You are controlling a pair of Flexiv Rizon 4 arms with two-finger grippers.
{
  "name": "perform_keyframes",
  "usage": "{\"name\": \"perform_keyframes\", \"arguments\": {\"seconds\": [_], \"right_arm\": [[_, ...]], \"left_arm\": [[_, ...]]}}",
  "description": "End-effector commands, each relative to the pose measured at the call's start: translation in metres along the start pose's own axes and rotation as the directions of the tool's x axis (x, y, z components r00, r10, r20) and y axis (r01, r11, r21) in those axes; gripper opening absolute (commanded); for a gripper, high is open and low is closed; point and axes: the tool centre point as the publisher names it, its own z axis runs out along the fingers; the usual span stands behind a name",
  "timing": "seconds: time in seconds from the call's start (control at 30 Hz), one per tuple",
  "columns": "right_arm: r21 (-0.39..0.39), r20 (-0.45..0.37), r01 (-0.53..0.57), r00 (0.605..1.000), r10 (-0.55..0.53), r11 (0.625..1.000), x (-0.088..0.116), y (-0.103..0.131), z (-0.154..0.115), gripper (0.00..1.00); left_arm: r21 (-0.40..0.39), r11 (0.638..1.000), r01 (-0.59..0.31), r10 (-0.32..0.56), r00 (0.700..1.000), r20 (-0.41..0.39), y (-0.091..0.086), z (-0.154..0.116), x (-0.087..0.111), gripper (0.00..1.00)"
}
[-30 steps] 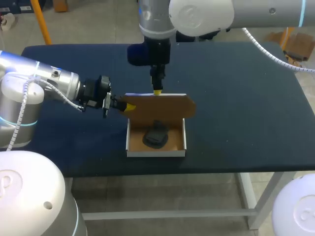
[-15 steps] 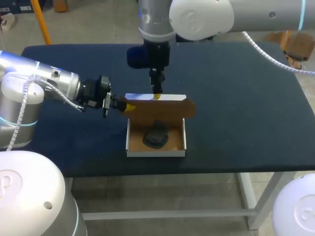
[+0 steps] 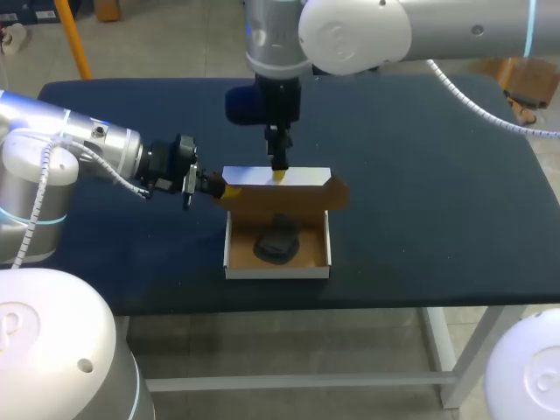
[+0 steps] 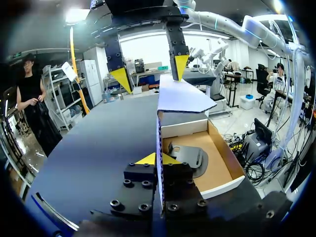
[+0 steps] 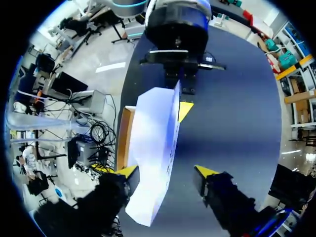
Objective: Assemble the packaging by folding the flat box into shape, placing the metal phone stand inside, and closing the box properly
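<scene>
The cardboard box (image 3: pixel 278 265), white outside and brown inside, stands mid-table with its tray open. Its lid (image 3: pixel 278 178) leans forward over the tray's back. The dark metal phone stand (image 3: pixel 276 244) lies inside the tray, also seen as the stand (image 4: pixel 190 156) just beyond my left fingers. My left gripper (image 3: pixel 224 189) comes in from the left and is shut on the lid's left edge, pinched at the left gripper (image 4: pixel 157 159). My right gripper (image 3: pixel 279 174) points down onto the lid's top edge. The right gripper (image 5: pixel 166 171) is open and straddles the white lid (image 5: pixel 150 148).
The dark blue table (image 3: pixel 420 175) stretches bare to the right of the box and behind it. Its front edge (image 3: pixel 350 297) runs close to the tray. My right arm's wrist hangs over the table's back middle.
My right gripper's fingers have spread apart on the lid's top edge. The flap along the lid's top edge has folded further forward, showing more of its white outer face. The left arm has not moved.
</scene>
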Motion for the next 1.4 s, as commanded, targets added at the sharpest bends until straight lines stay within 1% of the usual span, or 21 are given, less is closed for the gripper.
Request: {"name": "perform_keyframes", "arguments": {"seconds": [0.03,0.1,0.27,0.47,0.53,0.7,0.8,0.93,0.97,1.0,1.1,1.4], "right_arm": [[0.005,-0.015,0.0,1.0,0.0,1.0,-0.005,0.001,0.004,0.76],[0.006,-0.022,0.0,1.0,0.001,1.0,-0.007,0.001,0.005,0.77],[0.009,-0.038,-0.001,0.999,0.002,1.0,-0.011,0.002,0.01,0.72],[0.014,-0.055,-0.001,0.998,0.002,1.0,-0.013,0.002,0.016,0.69],[0.014,-0.059,-0.002,0.998,0.003,1.0,-0.014,0.001,0.017,0.65],[0.017,-0.072,-0.002,0.997,0.003,1.0,-0.015,0.001,0.02,0.49],[0.022,-0.078,-0.001,0.997,0.002,1.0,-0.015,0.002,0.023,0.47],[0.026,-0.085,0.0,0.996,0.002,1.0,-0.015,0.002,0.024,0.35],[0.027,-0.086,0.0,0.996,0.002,1.0,-0.014,0.002,0.024,0.27],[0.028,-0.086,0.001,0.996,0.001,1.0,-0.014,0.002,0.024,0.22],[0.03,-0.085,0.002,0.996,0.0,1.0,-0.013,0.003,0.024,0.0],[0.025,-0.059,0.001,0.998,0.001,1.0,-0.009,0.002,0.021,0.0]], "left_arm": [[0.001,1.0,-0.001,0.001,1.0,-0.002,0.001,0.0,-0.001,0.0],[0.001,1.0,-0.001,0.001,1.0,-0.002,0.001,0.0,-0.001,0.0],[0.001,1.0,-0.001,0.001,1.0,-0.002,0.001,0.0,-0.001,0.0],[0.001,1.0,-0.001,0.001,1.0,-0.002,0.001,0.0,-0.001,0.0],[0.001,1.0,-0.001,0.001,1.0,-0.002,0.001,0.0,-0.001,0.0],[0.001,1.0,-0.001,0.001,1.0,-0.002,0.001,0.0,-0.001,0.0],[0.001,1.0,-0.001,0.001,1.0,-0.002,0.001,0.0,-0.001,0.0],[0.001,1.0,-0.001,0.001,1.0,-0.002,0.001,0.0,-0.001,0.0],[0.001,1.0,-0.001,0.001,1.0,-0.002,0.001,0.0,-0.001,0.0],[0.001,1.0,-0.001,0.001,1.0,-0.002,0.001,0.0,-0.001,0.0],[0.001,1.0,-0.001,0.001,1.0,-0.002,0.001,0.0,-0.001,0.0],[0.001,1.0,-0.001,0.001,1.0,-0.002,0.001,0.0,-0.001,0.0]]}}
